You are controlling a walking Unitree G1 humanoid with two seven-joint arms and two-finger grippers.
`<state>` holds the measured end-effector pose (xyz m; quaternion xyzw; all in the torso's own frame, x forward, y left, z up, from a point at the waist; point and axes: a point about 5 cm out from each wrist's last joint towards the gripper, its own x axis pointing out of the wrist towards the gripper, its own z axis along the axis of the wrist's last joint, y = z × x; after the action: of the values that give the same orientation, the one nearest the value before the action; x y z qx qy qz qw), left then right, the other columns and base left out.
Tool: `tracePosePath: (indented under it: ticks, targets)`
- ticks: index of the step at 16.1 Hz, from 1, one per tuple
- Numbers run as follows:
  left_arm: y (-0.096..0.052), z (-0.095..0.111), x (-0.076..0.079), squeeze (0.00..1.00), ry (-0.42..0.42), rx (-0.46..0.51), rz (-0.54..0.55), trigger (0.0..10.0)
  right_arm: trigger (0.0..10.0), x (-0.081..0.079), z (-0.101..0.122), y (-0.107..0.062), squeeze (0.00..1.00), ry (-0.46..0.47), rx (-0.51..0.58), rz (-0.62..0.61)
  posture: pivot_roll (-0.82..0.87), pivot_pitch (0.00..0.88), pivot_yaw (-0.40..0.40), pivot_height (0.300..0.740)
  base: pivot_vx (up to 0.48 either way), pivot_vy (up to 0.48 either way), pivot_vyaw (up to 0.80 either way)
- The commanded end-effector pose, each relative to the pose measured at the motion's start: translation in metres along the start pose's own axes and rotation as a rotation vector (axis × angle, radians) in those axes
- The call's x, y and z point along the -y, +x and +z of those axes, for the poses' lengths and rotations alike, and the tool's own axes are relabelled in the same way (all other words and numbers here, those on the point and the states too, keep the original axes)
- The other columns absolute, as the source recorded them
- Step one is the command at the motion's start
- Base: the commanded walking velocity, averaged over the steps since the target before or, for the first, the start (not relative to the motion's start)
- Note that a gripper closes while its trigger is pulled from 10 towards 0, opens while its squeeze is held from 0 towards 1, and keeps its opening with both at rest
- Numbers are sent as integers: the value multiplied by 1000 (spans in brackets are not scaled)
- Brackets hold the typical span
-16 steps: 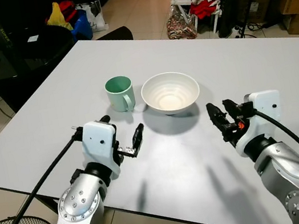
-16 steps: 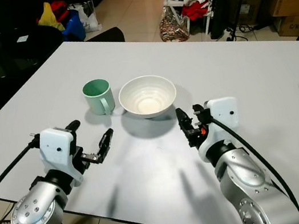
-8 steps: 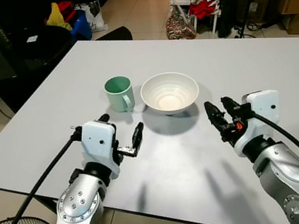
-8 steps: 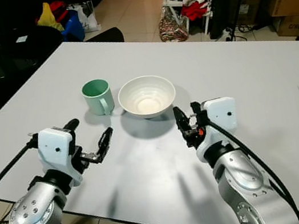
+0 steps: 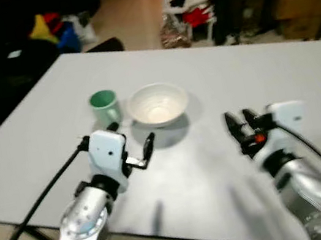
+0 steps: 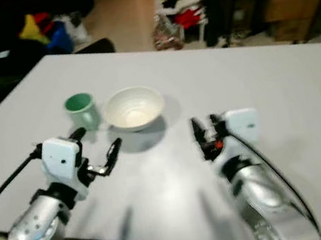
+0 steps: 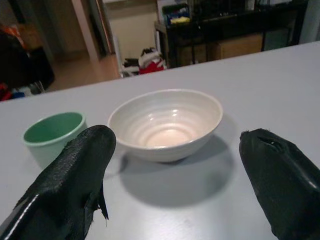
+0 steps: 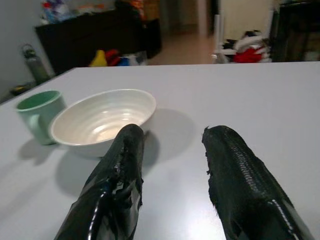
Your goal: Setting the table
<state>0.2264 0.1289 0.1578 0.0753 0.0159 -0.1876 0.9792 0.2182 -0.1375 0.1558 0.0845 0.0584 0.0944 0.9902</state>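
The white bowl point(image 7: 166, 123) and green mug point(image 7: 51, 133) are seen on the table point(image 5: 215, 79) ahead of the left gripper point(image 5: 134, 153) and right gripper point(image 5: 241, 128), both spread apart and empty.

Both head views are smeared with motion blur — my right tool point(image 5: 244, 129) and the arm behind it are the softest, their edges hard to trace. The clutter on the floor beyond the tabletop point(image 5: 302, 76) is blurred but can still be made out. In my left wrist view, the green mug point(image 7: 50, 135) is partly hidden behind one black finger point(image 7: 65, 190), and both fingers run off the picture's edge. In my right wrist view, a finger point(image 8: 112, 187) covers the near rim of the white bowl point(image 8: 102, 120) — the mug's handle is plainly visible.
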Motion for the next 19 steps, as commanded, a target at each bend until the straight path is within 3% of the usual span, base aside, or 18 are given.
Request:
tracePosePath:
  ticks: [1,17,19]
  targets:
    - [-2,3,3,0,-5,16,-15,10000,10000,4,0,-1,0,-18,-8,-24,126,0,37,740,0,-277,0]
    - [-6,2,2,0,1,5,-25,10000,10000,2,-1,-2,0,-29,-12,-8,131,0,36,740,0,-276,0]
    - [-6,0,1,0,-6,-8,-16,10000,10000,-1,0,-2,0,-53,-12,18,131,0,37,740,0,0,800]
